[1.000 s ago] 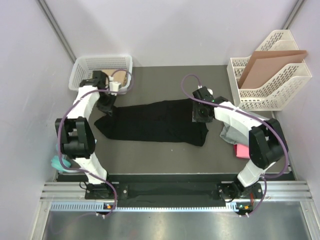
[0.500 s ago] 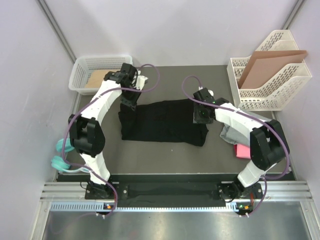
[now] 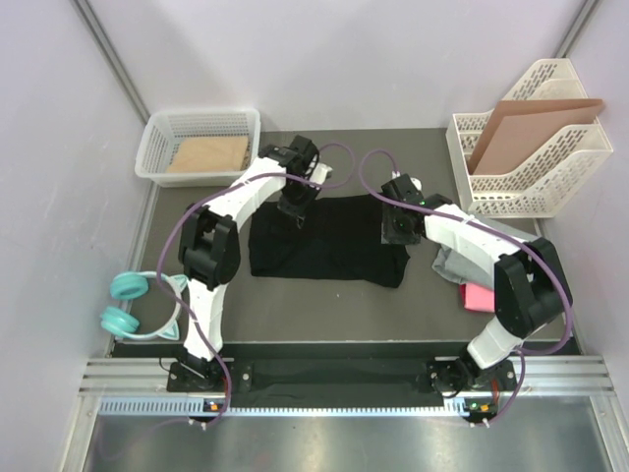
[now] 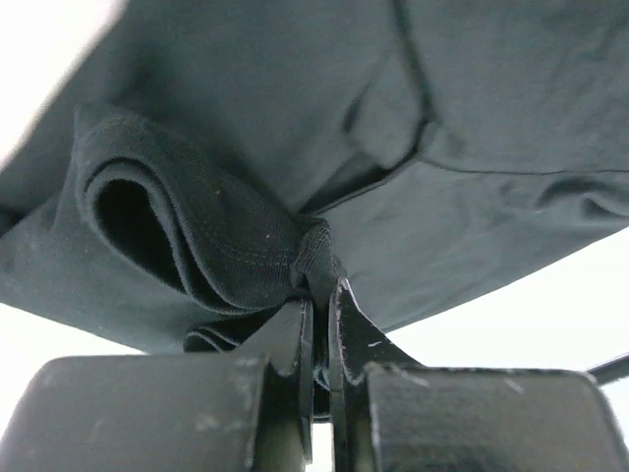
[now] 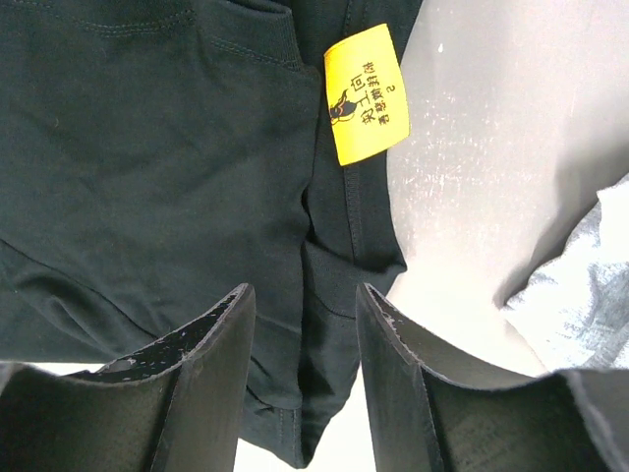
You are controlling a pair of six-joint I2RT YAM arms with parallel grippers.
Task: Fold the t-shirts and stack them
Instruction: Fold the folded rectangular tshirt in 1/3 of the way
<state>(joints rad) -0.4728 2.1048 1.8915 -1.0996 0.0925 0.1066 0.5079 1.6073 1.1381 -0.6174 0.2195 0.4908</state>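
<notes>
Whereas a second ago the black t-shirt (image 3: 324, 246) lay stretched leftward across the desk (image 3: 295, 310), its left end is now carried inward, pinched in the closed left end effector (image 4: 319, 295). Jaws apart, the right end effector (image 5: 300, 305) stands over the shirt's right edge, gripping nothing. Assessment: another fold underway; grey t-shirt (image 3: 452, 264) and pink t-shirt (image 3: 477, 296) wait at right.

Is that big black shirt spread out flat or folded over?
Partly folded. The black shirt has one edge pinched in the shut left hand, the cloth doubled over there; the rest lies flat on the table.
</notes>
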